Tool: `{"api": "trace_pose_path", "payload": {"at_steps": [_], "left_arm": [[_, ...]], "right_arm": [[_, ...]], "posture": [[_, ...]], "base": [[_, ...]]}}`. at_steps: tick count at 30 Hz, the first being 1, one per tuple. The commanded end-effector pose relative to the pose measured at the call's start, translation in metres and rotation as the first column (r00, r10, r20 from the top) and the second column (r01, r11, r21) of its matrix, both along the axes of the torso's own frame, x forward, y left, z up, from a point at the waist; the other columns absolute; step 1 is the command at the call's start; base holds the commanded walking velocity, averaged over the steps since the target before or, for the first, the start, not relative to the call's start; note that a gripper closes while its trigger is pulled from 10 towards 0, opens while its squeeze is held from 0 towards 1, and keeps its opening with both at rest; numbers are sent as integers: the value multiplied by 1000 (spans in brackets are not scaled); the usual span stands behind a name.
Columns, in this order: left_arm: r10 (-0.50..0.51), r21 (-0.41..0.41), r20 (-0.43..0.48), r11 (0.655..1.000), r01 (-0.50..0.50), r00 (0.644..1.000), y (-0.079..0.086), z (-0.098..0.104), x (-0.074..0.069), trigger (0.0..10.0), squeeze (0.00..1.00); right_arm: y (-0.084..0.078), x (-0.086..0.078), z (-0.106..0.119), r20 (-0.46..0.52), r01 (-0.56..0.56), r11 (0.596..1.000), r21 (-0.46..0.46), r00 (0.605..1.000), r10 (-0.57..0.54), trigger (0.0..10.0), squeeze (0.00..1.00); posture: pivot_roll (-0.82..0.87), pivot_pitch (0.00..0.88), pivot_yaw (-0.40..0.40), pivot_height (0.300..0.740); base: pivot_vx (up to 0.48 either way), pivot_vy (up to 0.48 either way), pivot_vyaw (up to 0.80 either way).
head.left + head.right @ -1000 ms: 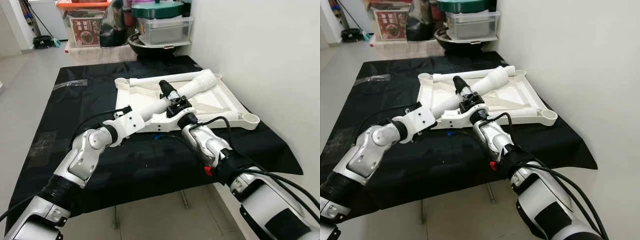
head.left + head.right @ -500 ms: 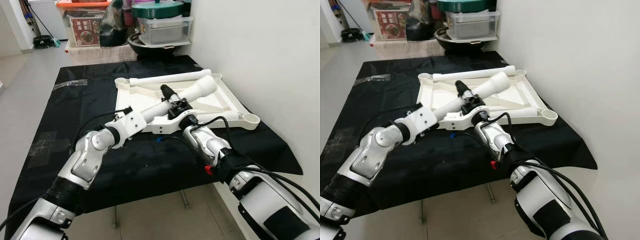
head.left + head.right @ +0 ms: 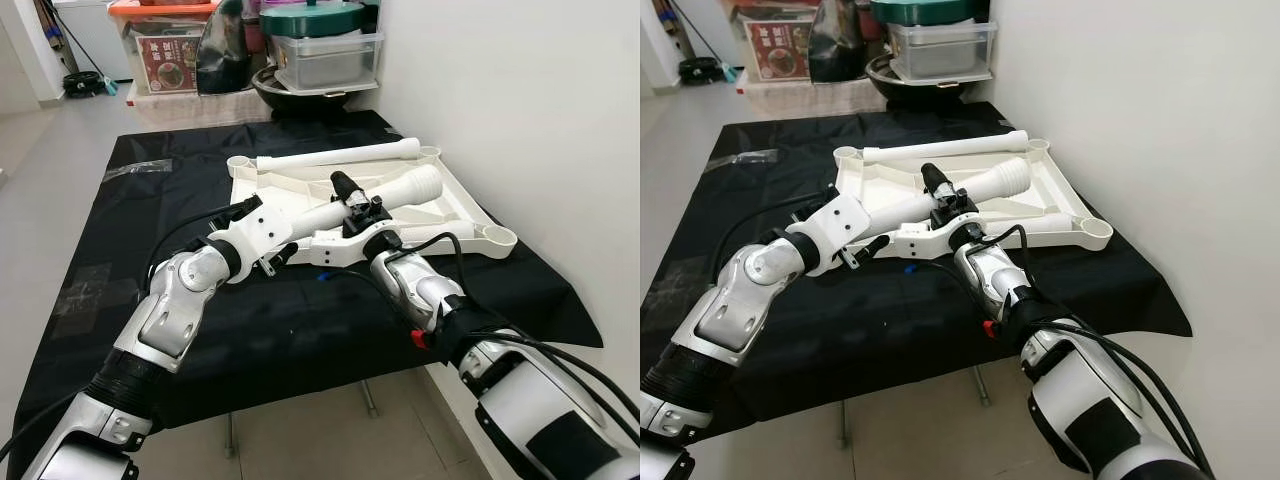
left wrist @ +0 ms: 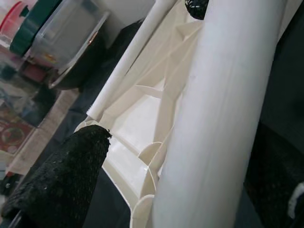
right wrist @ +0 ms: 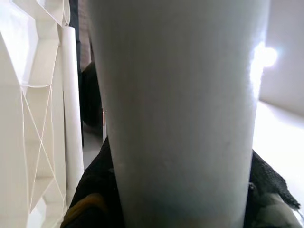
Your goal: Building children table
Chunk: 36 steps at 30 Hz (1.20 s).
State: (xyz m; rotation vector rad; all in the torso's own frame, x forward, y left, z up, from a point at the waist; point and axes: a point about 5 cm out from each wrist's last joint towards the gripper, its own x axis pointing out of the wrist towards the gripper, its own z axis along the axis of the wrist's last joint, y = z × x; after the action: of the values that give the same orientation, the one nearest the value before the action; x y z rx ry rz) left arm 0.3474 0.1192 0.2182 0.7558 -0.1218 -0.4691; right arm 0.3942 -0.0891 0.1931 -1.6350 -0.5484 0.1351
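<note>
The black cloth covering the table (image 3: 120, 300) spreads across the foreground, with a strip of clear tape (image 3: 140, 168) stuck near its far left corner. The left gripper (image 3: 262, 262) reaches in over the cloth and holds its fingers open around the near end of the long white plastic table leg (image 3: 385, 195); in the left wrist view 1 black padded finger (image 4: 61, 180) sits just beside the leg's smooth shaft, clear of it rather than clenched. The leg runs slantwise toward the far right, tilted slightly up, above the upturned white plastic tabletop (image 3: 270, 190), whose ribbed underside faces up. Around the leg's middle the right gripper (image 3: 352, 198) is clenched, 1 black finger (image 3: 345, 186) showing above the shaft; the right wrist view shows the tube pressed between dark pads. The leg's ridged, flared end (image 3: 428, 182) hangs over the tabletop's right half, short of the round corner socket (image 3: 499, 237). A second white plastic leg (image 3: 335, 155) lies flat along the tabletop's far edge, between the 2 far corner sockets. Beyond the table stand a clear storage box with an orange lid (image 3: 165, 45) on the left and a clear plastic tub under a green lid (image 3: 325, 50) on the right, against the white wall (image 3: 520, 110).
</note>
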Motion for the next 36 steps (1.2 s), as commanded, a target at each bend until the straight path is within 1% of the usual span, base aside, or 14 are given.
{"api": "trace_pose_path", "payload": {"at_steps": [1,3,7,11,13,15,20,22,25,27,30,31,32,36], "left_arm": [[28,-17,49,999,-27,998,2,13,3,10000,0],[15,-6,55,1000,-15,998,1,17,2,10000,0],[-61,126,17,990,58,998,-5,9,-6,10000,0],[-73,187,-27,979,77,997,-2,-2,-10,10000,0],[-73,187,-27,979,77,997,-2,-2,-10,10000,0],[-62,241,-46,968,71,997,2,-8,-11,10000,0],[-50,283,-45,957,61,998,8,-11,-11,10000,0],[-22,291,9,957,18,1000,13,-2,-10,10000,0],[-14,286,44,958,1,999,15,3,-9,10000,0],[9,268,157,962,-51,988,16,21,-9,10000,0],[17,255,204,964,-70,979,16,30,-10,10000,0],[33,215,273,972,-95,961,16,42,-14,10000,0],[44,187,302,977,-104,952,16,47,-15,10000,0],[64,157,359,979,-127,931,17,56,-18,10000,0]], "right_arm": [[10,0,6,10,-43,999,31,999,43,0,0],[7,0,2,-13,-27,999,29,1000,28,0,0],[-4,6,1,-67,42,998,56,997,-38,0,0],[-16,12,10,-67,104,993,60,993,-100,0,0],[-16,12,10,-67,104,993,60,993,-100,0,0],[-23,16,19,-53,135,989,64,990,-132,0,0],[-31,19,24,-55,165,983,77,986,-161,0,0],[-40,20,25,-67,197,974,108,979,-190,0,0],[-43,20,25,-82,212,968,131,976,-203,0,0],[-54,21,21,-164,267,935,234,959,-233,0,0],[-57,21,19,-192,283,919,274,952,-236,0,0],[-61,21,12,-313,335,848,411,925,-214,0,0],[-59,21,10,-346,338,825,454,920,-186,0,0],[-54,20,8,-378,331,792,513,916,-138,0,0]], "posture": [[32,1,14,740],[33,1,11,740],[35,4,11,740],[35,4,11,740],[35,4,11,740],[36,1,8,740],[38,1,7,740],[39,0,3,740],[39,0,3,740],[40,0,-2,740],[37,0,-3,740],[41,0,-9,740],[41,0,-9,740],[43,0,-12,740]], "base": [[0,0,0],[0,0,0],[0,0,0],[0,0,0],[0,0,0],[0,0,0],[0,0,0],[0,0,0],[0,0,0],[0,0,0],[0,0,0],[0,0,0],[0,0,0],[0,0,0]]}}
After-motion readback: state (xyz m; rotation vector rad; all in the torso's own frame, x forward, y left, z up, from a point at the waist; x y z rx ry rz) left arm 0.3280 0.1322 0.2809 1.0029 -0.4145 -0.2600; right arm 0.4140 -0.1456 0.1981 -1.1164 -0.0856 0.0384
